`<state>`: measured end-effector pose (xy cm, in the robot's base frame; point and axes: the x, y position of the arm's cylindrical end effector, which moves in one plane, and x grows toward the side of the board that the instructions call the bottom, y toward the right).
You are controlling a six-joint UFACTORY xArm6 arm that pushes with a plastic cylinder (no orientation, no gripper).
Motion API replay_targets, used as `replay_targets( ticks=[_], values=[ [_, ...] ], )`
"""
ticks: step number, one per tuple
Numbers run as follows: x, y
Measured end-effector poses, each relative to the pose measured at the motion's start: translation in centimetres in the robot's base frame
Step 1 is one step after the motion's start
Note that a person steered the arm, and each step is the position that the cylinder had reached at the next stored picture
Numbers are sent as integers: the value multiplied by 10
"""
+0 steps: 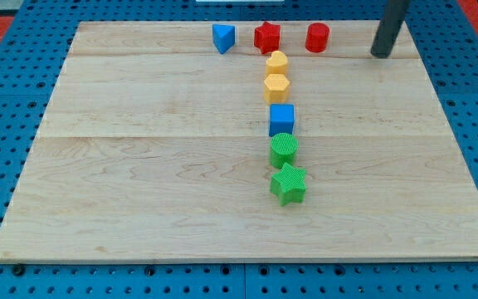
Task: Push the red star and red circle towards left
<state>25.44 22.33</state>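
The red star (266,36) and the red circle (317,37) stand near the view's top edge of the wooden board (139,166), the circle to the right of the star with a small gap between them. My tip (380,55) rests on the board to the right of the red circle, well apart from it. The rod rises out of the view's top.
A blue triangle (223,38) stands left of the red star. Below the star runs a column: yellow heart (277,61), yellow hexagon (276,86), blue cube (281,120), green circle (283,149), green star (288,183). Blue pegboard surrounds the board.
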Motion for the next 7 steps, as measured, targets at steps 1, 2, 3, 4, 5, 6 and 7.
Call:
replay_targets(
  ticks=[1,2,3,4,5,6,7],
  values=[
    [-28,-31],
    [-25,-95],
    [-24,-142],
    [-26,-158],
    [-26,-183],
    [-34,-172],
    [-8,-113]
  ],
)
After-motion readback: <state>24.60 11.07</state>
